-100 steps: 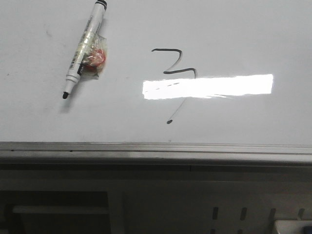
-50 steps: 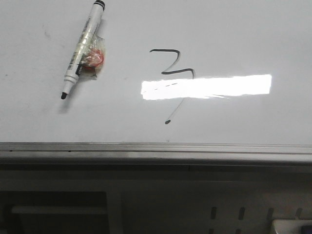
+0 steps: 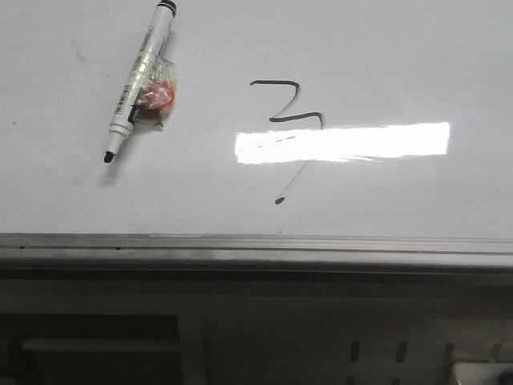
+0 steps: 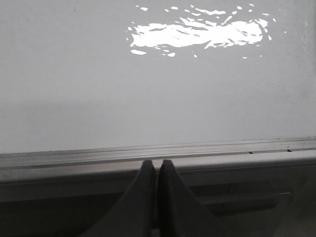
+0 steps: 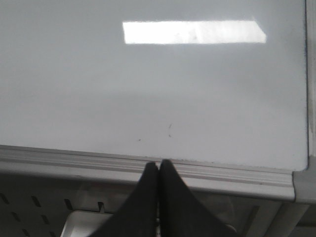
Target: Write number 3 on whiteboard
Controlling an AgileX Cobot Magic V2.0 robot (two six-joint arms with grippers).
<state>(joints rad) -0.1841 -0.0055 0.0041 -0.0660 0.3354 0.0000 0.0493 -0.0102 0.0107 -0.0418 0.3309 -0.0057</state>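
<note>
The number 3 [image 3: 285, 103] is a thin dark angular stroke on the whiteboard [image 3: 385, 56], with a faint tail running down to a dot [image 3: 279, 200]. A white marker pen [image 3: 140, 80] with a black tip lies on the board at the upper left, a red and clear wrap on its side. Neither gripper shows in the front view. My left gripper [image 4: 157, 163] is shut and empty, at the board's grey near edge [image 4: 74, 160]. My right gripper [image 5: 158, 164] is shut and empty, at the near edge [image 5: 59, 160] by the board's right corner.
A bright rectangular light reflection [image 3: 342, 142] crosses the board just below the stroke. A grey metal strip [image 3: 256, 247] runs along the near edge. Below it is a dark frame with slots [image 3: 401, 350]. A light box [image 5: 84, 224] sits below the right gripper.
The front picture shifted slightly left and back. Nothing on the board has moved.
</note>
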